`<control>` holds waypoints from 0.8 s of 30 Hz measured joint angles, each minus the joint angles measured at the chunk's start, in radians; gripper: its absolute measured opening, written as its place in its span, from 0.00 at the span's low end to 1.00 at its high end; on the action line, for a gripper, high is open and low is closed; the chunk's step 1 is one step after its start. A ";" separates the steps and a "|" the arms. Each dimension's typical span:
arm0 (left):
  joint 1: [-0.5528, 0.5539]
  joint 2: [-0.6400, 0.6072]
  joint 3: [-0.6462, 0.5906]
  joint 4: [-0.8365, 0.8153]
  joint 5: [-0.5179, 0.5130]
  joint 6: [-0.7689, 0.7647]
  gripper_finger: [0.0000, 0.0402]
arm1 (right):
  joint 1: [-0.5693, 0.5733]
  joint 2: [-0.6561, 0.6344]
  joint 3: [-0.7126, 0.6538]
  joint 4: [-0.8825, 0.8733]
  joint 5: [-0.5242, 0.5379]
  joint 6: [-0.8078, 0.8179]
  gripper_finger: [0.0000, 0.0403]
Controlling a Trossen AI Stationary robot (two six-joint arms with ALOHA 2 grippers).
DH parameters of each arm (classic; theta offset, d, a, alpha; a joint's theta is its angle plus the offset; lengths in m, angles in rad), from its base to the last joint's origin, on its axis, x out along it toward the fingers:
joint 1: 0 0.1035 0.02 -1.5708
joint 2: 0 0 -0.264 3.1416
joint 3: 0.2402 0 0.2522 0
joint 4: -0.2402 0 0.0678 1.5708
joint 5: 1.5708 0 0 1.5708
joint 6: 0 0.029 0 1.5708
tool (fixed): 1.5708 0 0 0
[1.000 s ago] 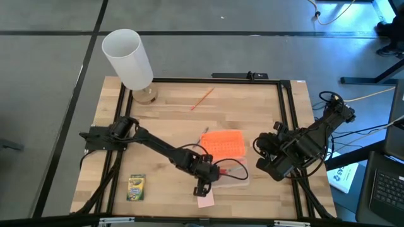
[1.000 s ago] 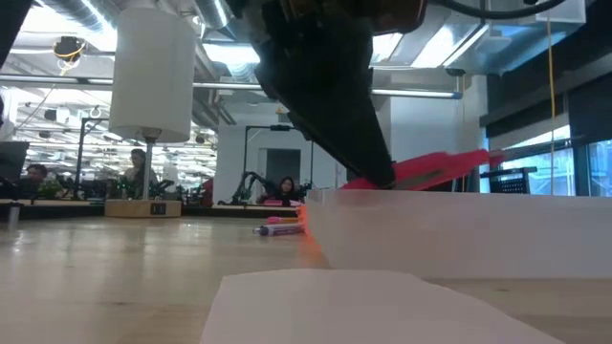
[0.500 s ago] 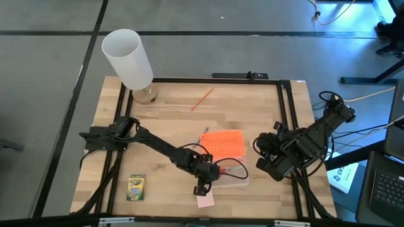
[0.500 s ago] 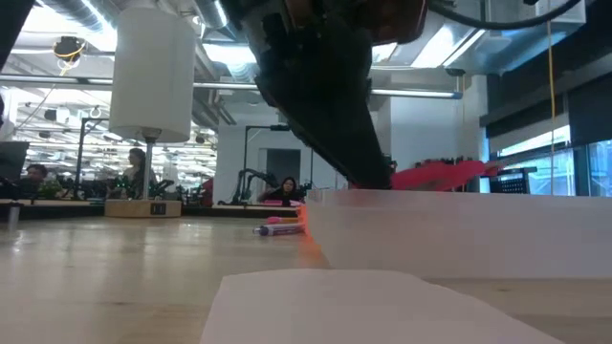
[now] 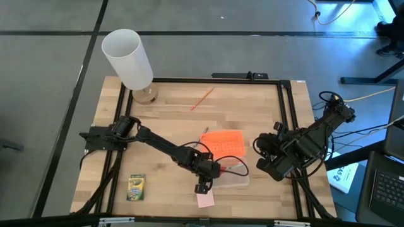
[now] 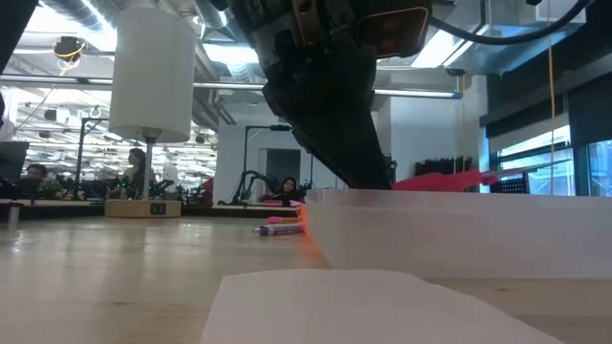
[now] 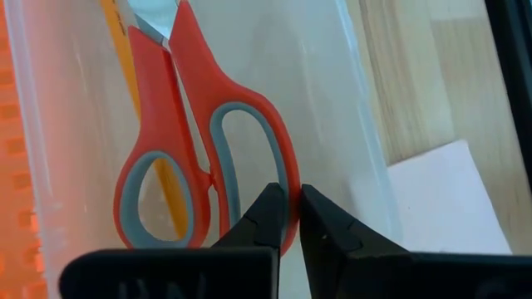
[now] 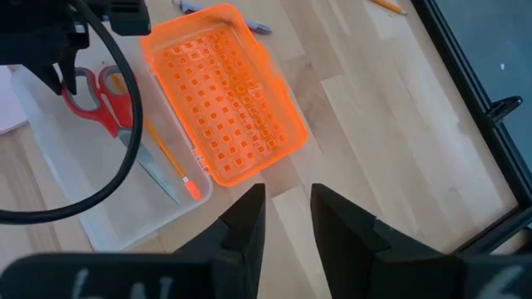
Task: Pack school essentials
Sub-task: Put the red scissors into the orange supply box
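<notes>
The red-handled scissors [image 7: 208, 158] sit inside the clear plastic box [image 5: 238, 182], over an orange pencil [image 8: 166, 162]. My left gripper [image 7: 293, 212] reaches into the box's near end and is shut on the scissors. In the low view a red handle [image 6: 445, 180] shows just above the box rim [image 6: 459, 196]. The pink sticky-note pad [image 5: 204, 200] lies flat by the box's near corner. The crayon box [image 5: 136, 186] lies near the table's near left. A second pencil [image 5: 202, 99] lies toward the far edge. My right gripper [image 8: 287, 208] waits open at the table's right. My left gripper pinches the outer rim of the scissors' larger finger loop [image 7: 283, 178] between its two fingers. The fingers slant down from the table's left side. The scissors lie about level along the box, blades pointing away from the fingers. I cannot tell whether they rest on the box floor.
The orange lid [image 5: 224, 144] lies against the box's far side, with a blue-grey pen [image 6: 277, 229] beyond it. A tall white cylinder [image 5: 128, 60] stands at the far left corner. Black rails [image 5: 287, 126] frame the tabletop.
The left gripper has come down a little into the box. The scissors' handle end, tilted up above the rim a second ago, has dropped until it shows nearly level just over the rim.
</notes>
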 joint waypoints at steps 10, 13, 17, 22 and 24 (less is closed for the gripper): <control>0.003 0.000 0.000 -0.002 0.000 -0.005 0.06 | 0.000 0.000 0.000 0.000 -0.001 -0.002 0.25; 0.003 0.000 0.000 -0.003 0.001 -0.015 0.05 | 0.000 0.000 0.000 0.000 -0.002 -0.002 0.25; 0.007 0.000 0.000 -0.002 0.001 -0.015 0.05 | 0.000 0.000 0.000 0.000 -0.002 -0.003 0.25; 0.007 0.015 0.000 0.010 0.001 -0.015 0.06 | 0.000 0.000 0.000 0.000 -0.002 -0.004 0.25; 0.007 0.024 -0.001 0.003 0.013 -0.022 0.06 | 0.000 0.000 0.000 0.000 -0.002 -0.003 0.25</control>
